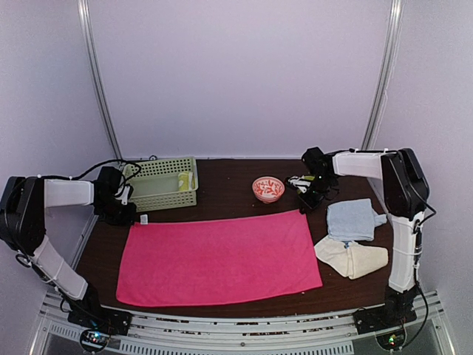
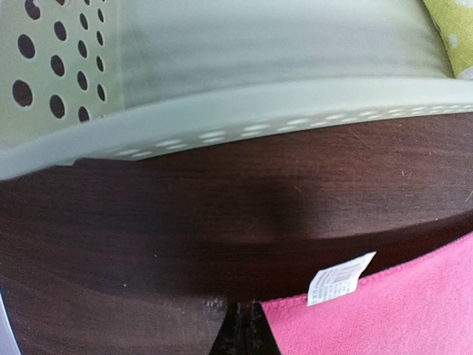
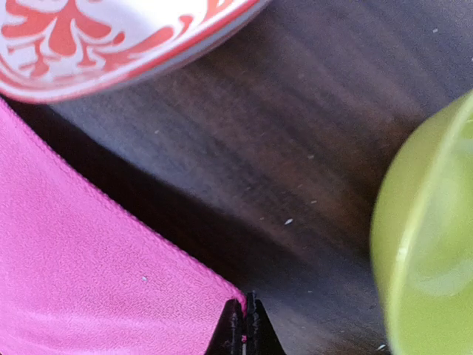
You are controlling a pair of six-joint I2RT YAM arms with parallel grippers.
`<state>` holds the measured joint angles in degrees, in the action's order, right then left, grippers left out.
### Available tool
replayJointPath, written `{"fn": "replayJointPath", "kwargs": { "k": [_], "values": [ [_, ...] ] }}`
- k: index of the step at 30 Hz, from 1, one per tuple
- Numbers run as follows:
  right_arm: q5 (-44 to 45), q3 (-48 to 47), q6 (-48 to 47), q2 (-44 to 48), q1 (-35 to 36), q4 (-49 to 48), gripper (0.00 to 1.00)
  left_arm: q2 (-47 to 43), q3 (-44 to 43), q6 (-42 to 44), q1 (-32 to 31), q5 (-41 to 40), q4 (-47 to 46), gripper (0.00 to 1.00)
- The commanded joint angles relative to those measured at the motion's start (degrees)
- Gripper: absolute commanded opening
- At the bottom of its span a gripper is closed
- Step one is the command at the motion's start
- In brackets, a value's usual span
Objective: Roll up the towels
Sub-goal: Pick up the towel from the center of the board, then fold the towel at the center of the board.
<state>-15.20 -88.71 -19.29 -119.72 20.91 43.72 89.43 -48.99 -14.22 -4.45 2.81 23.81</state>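
1. L claw (image 1: 131, 217): jaws shut tight, fingertips (image 2: 233, 336) down at the far-left corner of the pink towel (image 1: 222, 259). In the L wrist view the hem starts right beside the closed tips. Can't tell if any cloth is caught betw. them.
2. R claw (image 1: 304, 205): also shut, at the same towel's far-right corner. In the R wrist view the pink hem runs straight into the closed tips. Can't tell if it's pinched there either.
3. Pink towel: spread flat and unrolled across the middle of the worktop (image 1: 229, 174), long side along the near edge. A white care label (image 2: 340, 277) sticks out at its far-left corner.
4. Blue towel (image 1: 353, 220): folded, toward the right edge, near the pink one w/ a strip of bare worktop betw. them.
5. Cream towel (image 1: 352, 257): loosely folded, nearer to me than the blue and right up against it. Its left end reaches the pink towel's right edge.
6. Yellow towel (image 1: 185, 181): inside the green basket (image 1: 159, 200), at its right end. Pale dots show on it in the L wrist view.
7. Basket: far-left corner of the worktop, just beyond my L claw.
8. Red-and-white bowl (image 1: 267, 188): far side, just beyond the pink towel's far edge and just left of my R claw.
9. Yellow-green blur (image 3: 421, 244) at the right of the R wrist view: too soft to tell what it is.
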Motion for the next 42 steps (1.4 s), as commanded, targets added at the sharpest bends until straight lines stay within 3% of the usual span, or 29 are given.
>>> {"fn": "replayJointPath", "kwargs": {
  "k": [1,14,27,42],
  "values": [
    [0.0,-4.0,-0.9,0.9,-2.2,0.4,0.0,-1.8,-0.8,0.7,0.3,0.9,-2.4,0.0],
    [-3.4,-4.8,-2.2,2.4,-4.3,-2.2,0.0,-6.2,-1.7,2.1,0.3,4.1,-5.6,0.0],
    [-6.7,-6.7,-2.8,4.1,-5.4,-4.0,0.0,-8.7,-3.3,2.6,0.3,2.0,-4.6,0.0],
    [-14.7,8.4,-7.4,16.7,-6.2,-6.0,0.0,-12.5,-3.7,-1.3,0.3,6.8,12.5,0.0]
  ]
}}
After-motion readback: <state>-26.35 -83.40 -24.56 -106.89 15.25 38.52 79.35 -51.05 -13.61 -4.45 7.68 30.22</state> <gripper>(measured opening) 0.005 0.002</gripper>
